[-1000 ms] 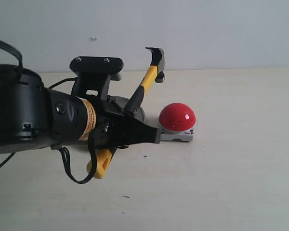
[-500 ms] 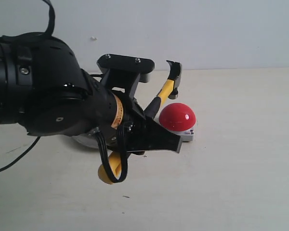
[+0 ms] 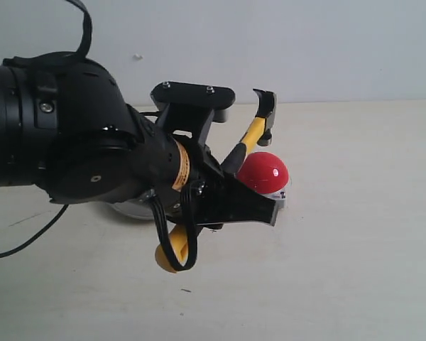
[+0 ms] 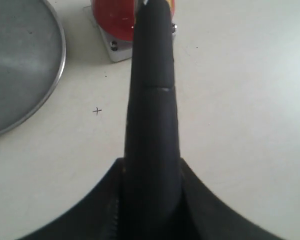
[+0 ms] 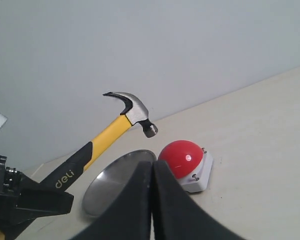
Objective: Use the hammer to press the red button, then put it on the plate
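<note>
My left gripper (image 3: 247, 204) is shut on the black grip of the hammer (image 3: 253, 132). The hammer slants up to the right, and its yellow looped end (image 3: 172, 253) hangs below the wrist. Its dark head (image 5: 135, 112) hovers just above the red button (image 5: 182, 156), a small gap apart. That button (image 3: 264, 172) sits on its grey base right of the arm. In the left wrist view the handle (image 4: 152, 100) runs out from the gripper (image 4: 151, 200) over the button (image 4: 115, 20). The plate (image 5: 110, 182) lies beside the button, mostly hidden in the exterior view. My right gripper (image 5: 152, 172) is shut and empty.
The pale table (image 3: 355, 270) stretches right and in front of the button. A grey wall (image 3: 326, 42) stands behind it. The bulky left arm (image 3: 64, 135) and its cable cover the left side, with a sliver of the plate (image 3: 131, 208) under it.
The left arm has swung right with the hammer. The head has moved from behind the plate to just over the button. The button and plate stay put.
</note>
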Available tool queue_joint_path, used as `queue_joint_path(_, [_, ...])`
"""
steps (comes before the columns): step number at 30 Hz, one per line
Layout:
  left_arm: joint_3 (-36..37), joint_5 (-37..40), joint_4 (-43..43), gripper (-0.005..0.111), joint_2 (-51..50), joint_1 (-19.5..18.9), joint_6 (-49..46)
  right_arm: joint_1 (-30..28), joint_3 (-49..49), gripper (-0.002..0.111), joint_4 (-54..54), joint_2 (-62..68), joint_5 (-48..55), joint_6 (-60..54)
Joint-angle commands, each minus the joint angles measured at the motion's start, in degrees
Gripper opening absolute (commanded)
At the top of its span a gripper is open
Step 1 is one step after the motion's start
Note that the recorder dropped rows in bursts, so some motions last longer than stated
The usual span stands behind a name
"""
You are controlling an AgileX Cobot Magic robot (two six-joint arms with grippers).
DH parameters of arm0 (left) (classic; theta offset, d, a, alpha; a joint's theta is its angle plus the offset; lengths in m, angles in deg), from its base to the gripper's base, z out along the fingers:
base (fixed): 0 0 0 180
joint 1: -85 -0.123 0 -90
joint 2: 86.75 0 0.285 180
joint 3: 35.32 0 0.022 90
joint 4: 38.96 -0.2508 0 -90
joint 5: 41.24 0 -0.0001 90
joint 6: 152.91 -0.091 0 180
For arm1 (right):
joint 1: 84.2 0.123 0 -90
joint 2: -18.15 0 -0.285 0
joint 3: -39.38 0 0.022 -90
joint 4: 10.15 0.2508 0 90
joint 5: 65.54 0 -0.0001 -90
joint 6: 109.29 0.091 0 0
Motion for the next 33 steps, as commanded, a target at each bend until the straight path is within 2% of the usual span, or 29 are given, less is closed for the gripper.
queue_joint_path(1, [-0.9,-5.3,-1.5,0.0,-1.2,0.1,-0.3,-0.2,0.3,0.0,-0.2,-0.3,-0.1,-0.2])
queue_joint_path(8, [-0.9,-7.5,-1.7,0.0,-2.8,-0.3,-0.3,-0.2,0.3,0.0,-0.2,-0.3,-0.1,-0.2])
queue_joint_path(17, [-1.9,-6.1,-2.9,0.0,-2.8,-1.9,-0.3,-0.2,0.3,0.0,-0.2,-0.3,-0.1,-0.2])
queue_joint_path(33, [-8.9,-3.2,-4.7,0.0,6.9,-2.2,-4.6,-0.2,0.3,0.0,-0.1,-0.3,-0.2,-0.2])
